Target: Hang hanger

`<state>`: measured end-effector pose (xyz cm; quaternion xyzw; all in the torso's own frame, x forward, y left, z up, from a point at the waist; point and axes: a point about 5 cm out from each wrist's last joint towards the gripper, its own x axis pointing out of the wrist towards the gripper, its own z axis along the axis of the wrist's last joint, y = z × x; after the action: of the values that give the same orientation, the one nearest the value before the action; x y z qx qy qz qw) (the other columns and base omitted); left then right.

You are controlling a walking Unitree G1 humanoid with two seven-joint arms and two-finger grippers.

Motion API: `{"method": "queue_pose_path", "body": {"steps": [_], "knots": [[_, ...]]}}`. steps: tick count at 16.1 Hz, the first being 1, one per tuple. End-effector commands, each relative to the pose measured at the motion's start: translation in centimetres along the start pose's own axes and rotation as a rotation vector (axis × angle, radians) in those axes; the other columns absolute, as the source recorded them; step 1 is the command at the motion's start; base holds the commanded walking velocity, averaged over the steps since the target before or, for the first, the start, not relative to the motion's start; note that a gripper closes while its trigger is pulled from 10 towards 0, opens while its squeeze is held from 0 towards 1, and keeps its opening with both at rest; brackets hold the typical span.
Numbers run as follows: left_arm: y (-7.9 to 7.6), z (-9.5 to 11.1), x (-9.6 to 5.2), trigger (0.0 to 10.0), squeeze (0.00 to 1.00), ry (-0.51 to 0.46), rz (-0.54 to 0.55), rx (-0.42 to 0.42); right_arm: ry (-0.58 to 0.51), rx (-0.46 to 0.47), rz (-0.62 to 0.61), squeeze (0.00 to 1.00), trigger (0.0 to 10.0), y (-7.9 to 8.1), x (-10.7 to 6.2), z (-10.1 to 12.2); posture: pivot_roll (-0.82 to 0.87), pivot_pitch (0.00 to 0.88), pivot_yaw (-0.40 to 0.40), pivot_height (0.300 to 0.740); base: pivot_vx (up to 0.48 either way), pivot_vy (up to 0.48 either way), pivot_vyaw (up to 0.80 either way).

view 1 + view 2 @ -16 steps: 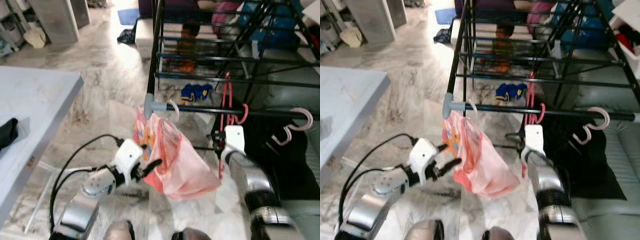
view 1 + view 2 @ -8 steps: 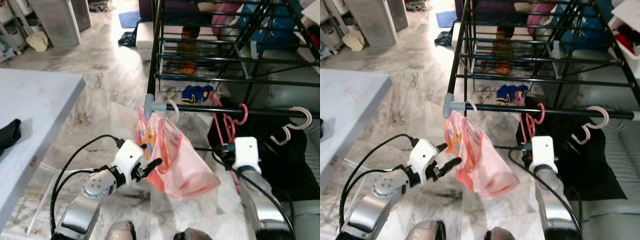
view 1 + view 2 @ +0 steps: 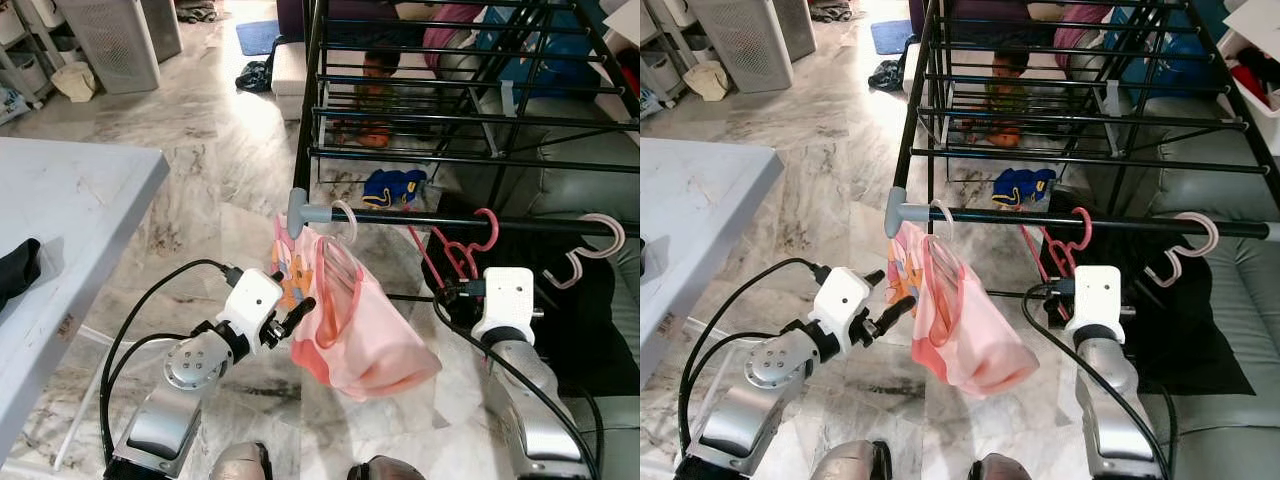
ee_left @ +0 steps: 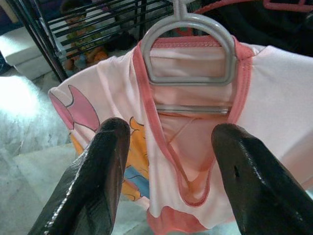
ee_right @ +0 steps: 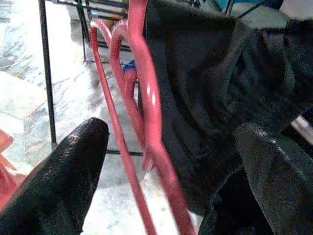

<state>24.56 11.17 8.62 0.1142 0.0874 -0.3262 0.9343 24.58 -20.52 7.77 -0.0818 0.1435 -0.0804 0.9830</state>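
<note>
Fingers of the right gripper [image 5: 161,171] now stand wide apart, with the red hanger [image 3: 462,247] still between them; it hangs hooked on the rack bar [image 3: 540,226], seemingly free. Left gripper [image 4: 168,161] gapes empty before the pink garment [image 3: 365,325].

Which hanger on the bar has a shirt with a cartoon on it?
The grey hanger at the bar's left end. It carries the pink cartoon shirt. The red hanger beside it is bare, and the pale pink hooks farther right hold dark clothing.
</note>
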Motion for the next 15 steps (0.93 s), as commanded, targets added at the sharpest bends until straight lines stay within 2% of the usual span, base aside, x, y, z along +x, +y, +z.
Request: {"method": "queue_pose_path", "body": {"steps": [1, 3, 4, 5, 6, 7, 9, 13, 15], "knots": [[0.1, 0.0, 0.0, 10.0, 0.00, -0.004, 0.023, 0.011, -0.053, 0.008, -0.003, 1.00, 10.0, -0.3, -0.6, 0.6, -0.03, 0.049, 0.013, 0.740, 0.000, 0.000, 0.00], [0.3, -0.1, -0.1, 10.0, 0.00, -0.009, 0.048, -0.009, -0.106, -0.005, -0.015, 1.00, 10.0, -0.4, -1.0, 1.1, -0.03, 0.049, 0.013, 0.740, 0.000, 0.000, 0.00], [0.5, -0.3, -0.1, 10.0, 0.00, -0.003, 0.063, -0.017, -0.114, 0.002, -0.026, 0.54, 10.0, -0.4, -1.1, 1.1, -0.03, 0.038, 0.020, 0.740, 0.000, 0.000, 0.00], [0.6, -0.3, -0.1, 10.0, 0.00, -0.011, 0.073, -0.021, -0.123, 0.016, -0.018, 0.15, 10.0, -0.3, -1.3, 1.2, -0.03, 0.038, 0.020, 0.740, 0.000, 0.000, 0.00], [0.9, -0.1, -0.1, 10.0, 0.00, -0.026, 0.108, -0.021, -0.165, 0.000, 0.002, 0.00, 10.0, -0.2, -1.6, 1.7, -0.04, 0.034, 0.022, 0.740, 0.000, 0.000, 0.00], [1.6, 0.4, -0.3, 10.0, 0.00, -0.059, 0.170, -0.022, -0.216, -0.032, 0.011, 0.00, 10.0, -0.2, -2.2, 2.3, -0.04, 0.030, 0.020, 0.740, 0.000, 0.000, 0.00], [2.1, 0.4, -1.0, 10.0, 0.00, -0.077, 0.255, -0.046, -0.224, -0.042, 0.009, 0.00, 10.0, -0.5, -2.9, 2.0, -0.03, 0.033, 0.015, 0.740, 0.000, 0.000, 0.00], [1.9, 0.5, -0.7, 10.0, 0.00, -0.093, 0.247, -0.045, -0.216, -0.033, 0.018, 0.00, 10.0, 0.2, -2.6, 1.6, -0.03, 0.026, 0.010, 0.740, 0.000, 0.000, 0.00], [1.8, 0.4, -0.5, 10.0, 0.00, -0.088, 0.232, -0.041, -0.210, -0.023, 0.029, 0.00, 10.0, 0.7, -2.4, 1.5, -0.02, 0.024, 0.013, 0.740, -0.296, 0.000, 0.00]]}}
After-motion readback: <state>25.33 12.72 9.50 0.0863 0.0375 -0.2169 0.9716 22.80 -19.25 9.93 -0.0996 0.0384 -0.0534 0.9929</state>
